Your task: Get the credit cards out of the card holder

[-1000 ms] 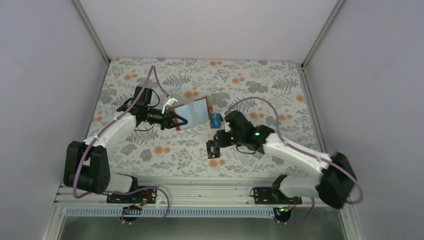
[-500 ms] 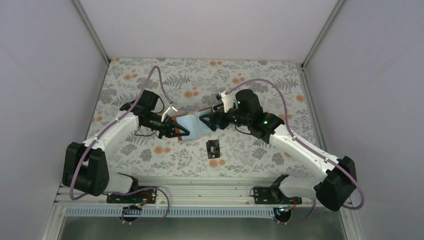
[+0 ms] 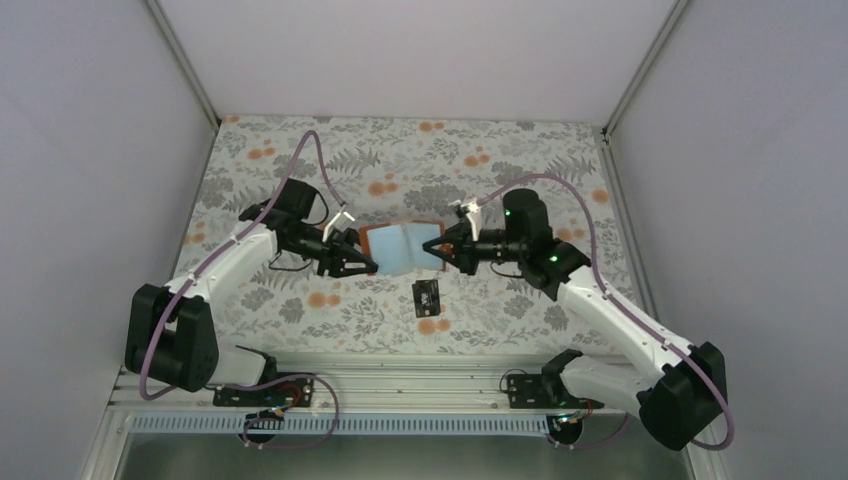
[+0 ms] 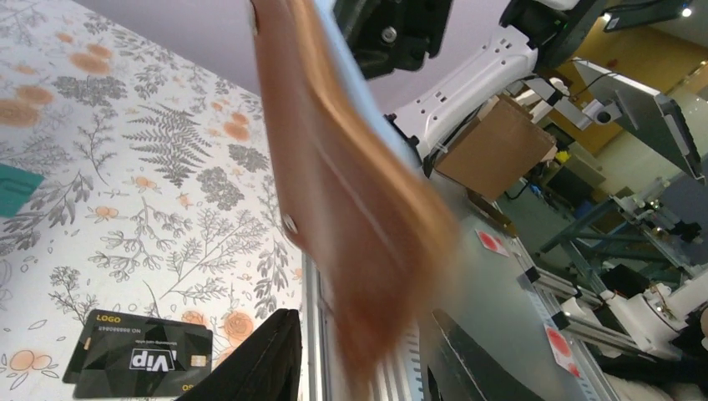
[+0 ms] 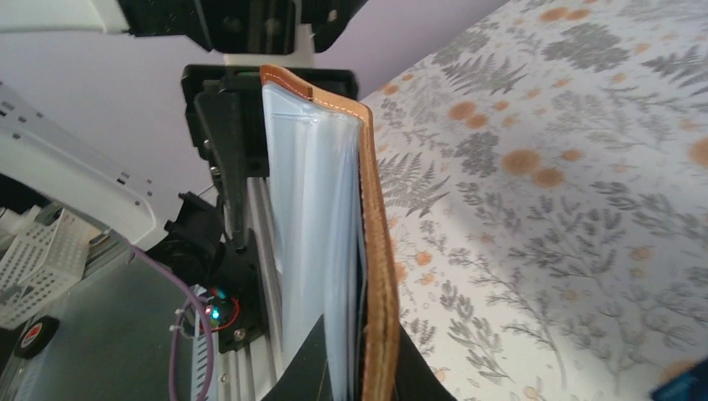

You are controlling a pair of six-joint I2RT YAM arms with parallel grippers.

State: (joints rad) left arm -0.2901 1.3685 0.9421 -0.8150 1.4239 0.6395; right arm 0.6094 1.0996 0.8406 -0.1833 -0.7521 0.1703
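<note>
The brown card holder point(image 3: 400, 245) hangs open above the table between both grippers, its pale blue-grey pockets facing up. My right gripper point(image 3: 443, 250) is shut on its right edge, with fingers on either side of the leather and pockets point(image 5: 326, 209). My left gripper point(image 3: 362, 265) is at its left edge, its fingers point(image 4: 259, 359) spread wide, and the blurred leather point(image 4: 334, 167) hangs between them. The black card point(image 3: 427, 296) lies flat on the table and also shows in the left wrist view point(image 4: 142, 363). A blue-teal card point(image 4: 12, 188) lies on the table. The pink card is not visible.
The floral table cover point(image 3: 300, 170) runs to grey walls on three sides. A metal rail point(image 3: 400, 385) with both arm bases runs along the near edge. Purple cables loop over each arm.
My right gripper left the black card on the table, swung up to the card holder's right edge and shut on it. The holder shifted right and flatter. My left fingers have spread.
</note>
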